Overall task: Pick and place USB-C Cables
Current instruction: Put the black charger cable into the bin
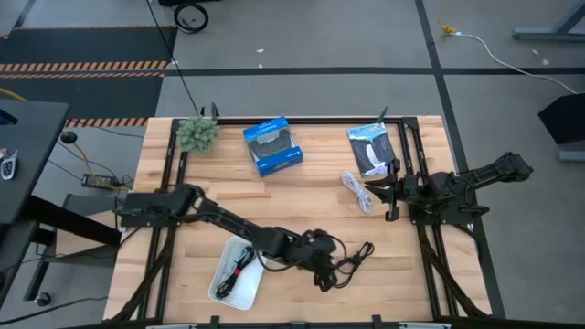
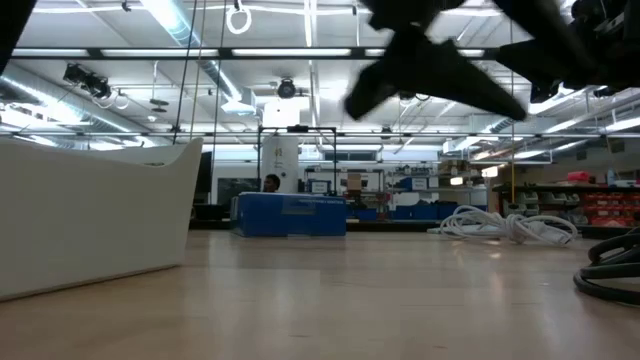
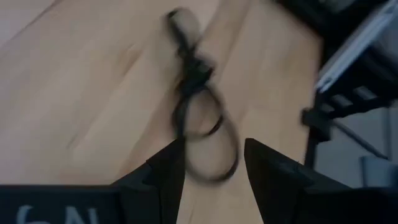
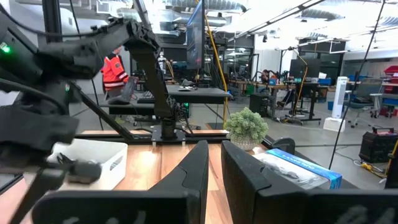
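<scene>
A black USB-C cable [image 1: 355,259] lies on the table's near middle, in loose loops. My left gripper [image 1: 322,267] is over its left end, open. In the left wrist view, one loop of the cable [image 3: 208,134] lies between the two fingers of my left gripper [image 3: 211,158]. A second black cable with a red band [image 1: 239,265] lies in the white tray [image 1: 222,291]. The white cable [image 1: 356,192] rests coiled on the table, right of centre. My right gripper [image 1: 384,195] waits next to it, shut down to a narrow slit [image 4: 215,168]. My left gripper comes down at the black cable from above, slanting, with a loop [image 3: 186,118] between its open fingers [image 3: 168,171]. The view is blurred, and I cannot tell whether either finger touches the cable, which lies on the table.
The blue box [image 1: 272,146] and the blue-and-white packet [image 1: 372,149] lie at the far side, with a small green plant [image 1: 196,133] at the far left corner. The white tray sits at the near edge, left of the cable. Black frame rails [image 1: 416,155] run along the table's sides.
</scene>
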Robot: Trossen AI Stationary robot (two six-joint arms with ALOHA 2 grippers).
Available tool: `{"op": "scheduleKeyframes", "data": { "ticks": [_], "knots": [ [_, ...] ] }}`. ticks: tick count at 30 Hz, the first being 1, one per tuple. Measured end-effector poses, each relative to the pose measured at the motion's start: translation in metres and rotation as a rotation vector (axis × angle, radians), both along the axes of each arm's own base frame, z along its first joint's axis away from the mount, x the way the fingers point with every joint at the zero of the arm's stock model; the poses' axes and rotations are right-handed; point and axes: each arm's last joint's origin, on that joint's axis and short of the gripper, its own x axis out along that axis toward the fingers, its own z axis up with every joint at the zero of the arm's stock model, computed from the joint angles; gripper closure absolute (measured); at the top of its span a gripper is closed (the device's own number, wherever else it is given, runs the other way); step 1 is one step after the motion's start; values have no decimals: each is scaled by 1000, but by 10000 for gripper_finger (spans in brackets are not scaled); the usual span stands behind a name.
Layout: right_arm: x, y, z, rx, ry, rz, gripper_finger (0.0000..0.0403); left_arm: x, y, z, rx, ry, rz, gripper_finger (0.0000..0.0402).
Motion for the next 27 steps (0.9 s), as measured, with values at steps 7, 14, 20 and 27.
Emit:
{"op": "scheduleKeyframes", "data": {
  "ticks": [7, 14, 20, 27],
  "knots": [
    [0, 0, 0, 0, 0, -1, 353, 20, -3, -18, 56, -150, -83, 230],
    [0, 0, 0, 1, -4, -1, 353, 46, -8, -31, 134, -185, -102, 230],
    [0, 0, 1, 2, -8, 0, 353, 73, 1, -46, 280, -186, -151, 230],
    [0, 0, 1, 2, -8, 0, 353, 72, 2, -55, 472, -108, -178, 199]
  ]
}}
